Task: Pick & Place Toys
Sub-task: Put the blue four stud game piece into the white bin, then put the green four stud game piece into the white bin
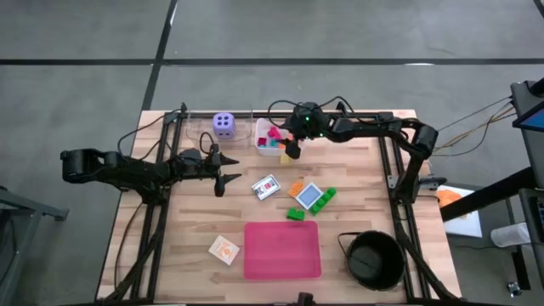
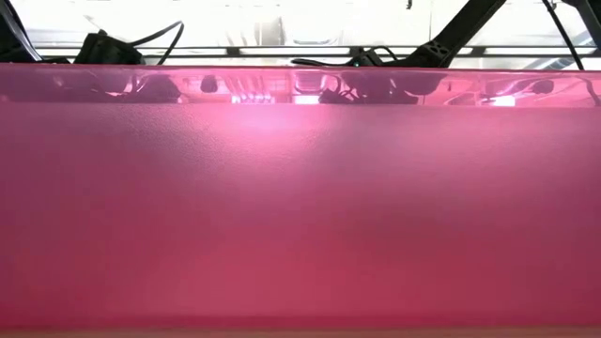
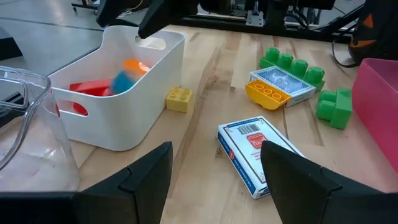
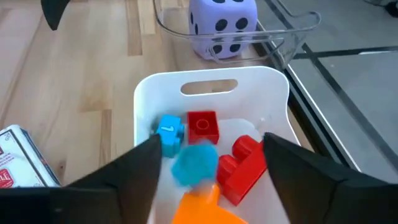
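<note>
My right gripper (image 1: 291, 151) (image 4: 208, 186) is open over the white tub (image 1: 269, 138) at the far middle of the table. Inside the tub lie red blocks (image 4: 202, 127), a blue block (image 4: 169, 132), a blurred teal block (image 4: 193, 163) and an orange block (image 4: 200, 208) between the fingers, touching neither. My left gripper (image 1: 223, 172) (image 3: 214, 186) is open and empty, left of the white card (image 1: 266, 186) (image 3: 258, 155). A yellow block (image 3: 178, 98) lies by the tub. The blue card (image 1: 310, 197), an orange block (image 1: 296, 189) and green blocks (image 1: 295, 214) lie mid-table. The orange card (image 1: 224, 249) lies near the front. The purple die (image 1: 223, 124) sits in a clear container.
The pink bin (image 1: 281, 249) lies at the front middle and fills the low view (image 2: 300, 207). A black bowl (image 1: 374, 259) stands at the front right. The clear container (image 3: 25, 118) stands left of the tub. Metal frame rails (image 1: 161, 195) run along both sides.
</note>
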### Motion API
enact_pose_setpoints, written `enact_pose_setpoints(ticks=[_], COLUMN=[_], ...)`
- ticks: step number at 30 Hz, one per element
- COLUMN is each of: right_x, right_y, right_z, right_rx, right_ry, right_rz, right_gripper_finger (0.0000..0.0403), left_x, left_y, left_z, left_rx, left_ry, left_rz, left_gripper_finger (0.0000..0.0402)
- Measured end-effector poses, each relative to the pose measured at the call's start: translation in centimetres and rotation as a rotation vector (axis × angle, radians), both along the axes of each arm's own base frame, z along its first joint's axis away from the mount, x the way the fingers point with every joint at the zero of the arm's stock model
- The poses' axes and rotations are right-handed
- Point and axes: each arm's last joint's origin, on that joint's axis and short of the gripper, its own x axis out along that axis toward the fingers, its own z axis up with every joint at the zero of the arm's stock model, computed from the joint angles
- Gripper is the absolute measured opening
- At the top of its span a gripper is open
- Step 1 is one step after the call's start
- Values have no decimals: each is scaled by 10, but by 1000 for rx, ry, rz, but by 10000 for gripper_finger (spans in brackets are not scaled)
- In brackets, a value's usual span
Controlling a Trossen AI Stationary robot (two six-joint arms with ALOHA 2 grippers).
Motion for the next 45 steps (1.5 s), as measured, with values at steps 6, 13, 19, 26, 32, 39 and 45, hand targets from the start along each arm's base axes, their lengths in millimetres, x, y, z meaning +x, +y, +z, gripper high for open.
enact_pose_setpoints(ticks=[6,13,19,26,32,39,45], right_x=[0,2,-1,-19,-41,-57,-64], right_y=[0,10,34,71,103,135,155], right_z=[0,-3,-1,22,36,37,23], right_rx=[-9,8,14,43,115,168,200], right_ry=[5,52,162,297,448,624,775], right_rz=[-15,19,108,210,270,276,271], right_gripper_finger=[329,333,334,334,334,334,334], left_x=[0,0,-1,-1,-1,-1,-1], left_y=[0,0,0,0,0,0,0], left_z=[0,-1,-2,-2,-2,-2,-2], left_rx=[-1,-5,-7,-7,-7,-12,-12], left_ry=[3,15,22,22,21,20,20], left_rz=[0,0,0,0,0,2,2], left_gripper_finger=[246,246,246,246,246,245,245])
